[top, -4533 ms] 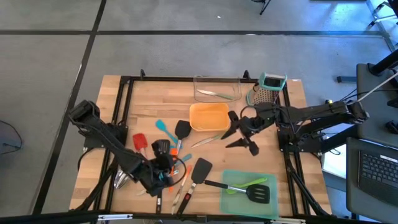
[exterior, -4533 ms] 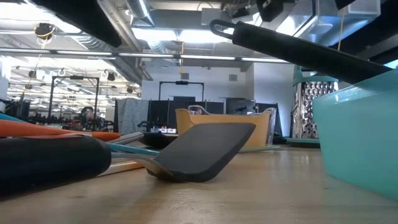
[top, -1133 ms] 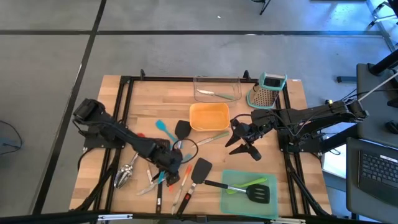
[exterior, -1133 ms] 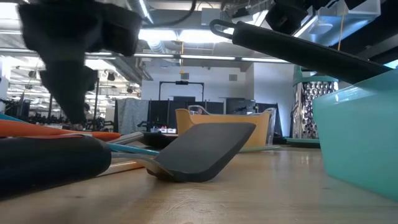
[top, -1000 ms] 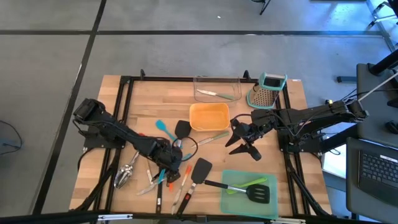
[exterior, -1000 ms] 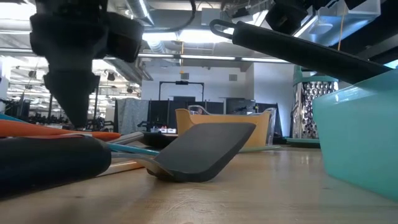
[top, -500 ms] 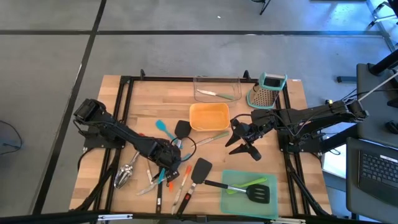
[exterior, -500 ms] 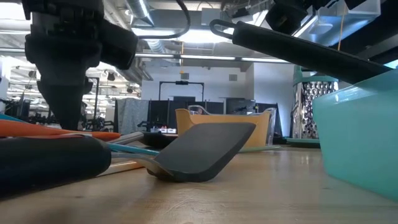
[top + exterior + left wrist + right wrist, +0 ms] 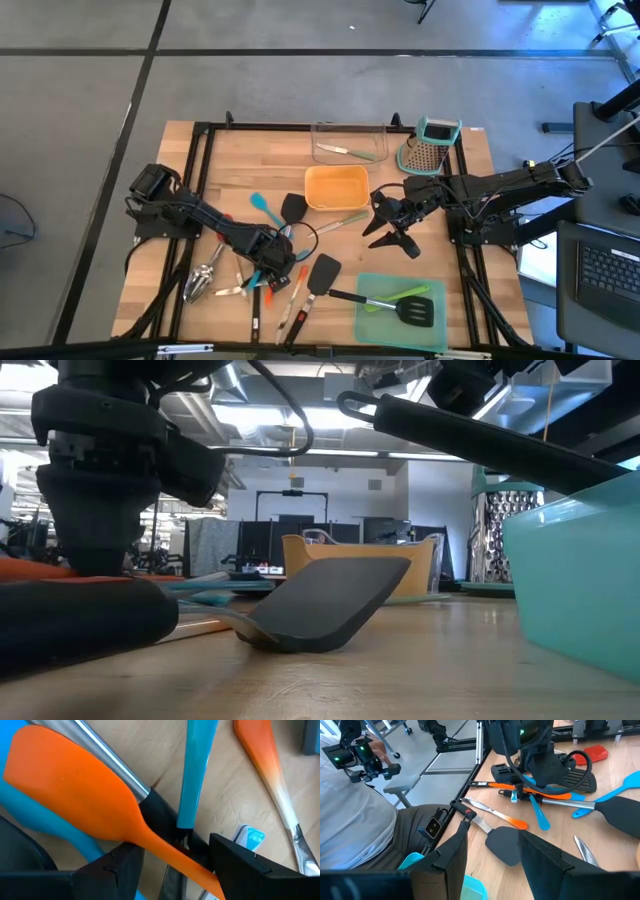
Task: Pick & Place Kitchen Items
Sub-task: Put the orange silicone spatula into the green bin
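Your left gripper (image 9: 277,262) sits low over the pile of utensils on the near-left part of the desk (image 9: 230,170). In the left wrist view its fingers (image 9: 239,857) stand apart on either side of the thin neck of an orange spatula (image 9: 75,800), without pinching it. That spatula lies flat on the pile, with a teal handle (image 9: 195,770) and a second orange handle (image 9: 262,760) just beyond the gripper. From the right wrist view you can see the same cluster: the orange spatula crossing under the gripper, a blue spatula (image 9: 620,792) farther off, and a black spatula (image 9: 505,844) lying nearer.

Your right gripper (image 9: 392,228) hangs above the middle of the desk, just right of the orange tray (image 9: 335,187), jaws parted and holding nothing. A black turner (image 9: 400,308) and a green tool (image 9: 405,295) lie in the teal tray (image 9: 372,322) at the near right; a knife (image 9: 335,151) lies in the clear tray (image 9: 350,130) at the far side, beside the grater (image 9: 432,145).

Compared with a second ago, the left arm's base joint has shifted slightly right and the gripper has settled lower onto the pile; in the low view it now fills more of the left side. The right arm has not moved.
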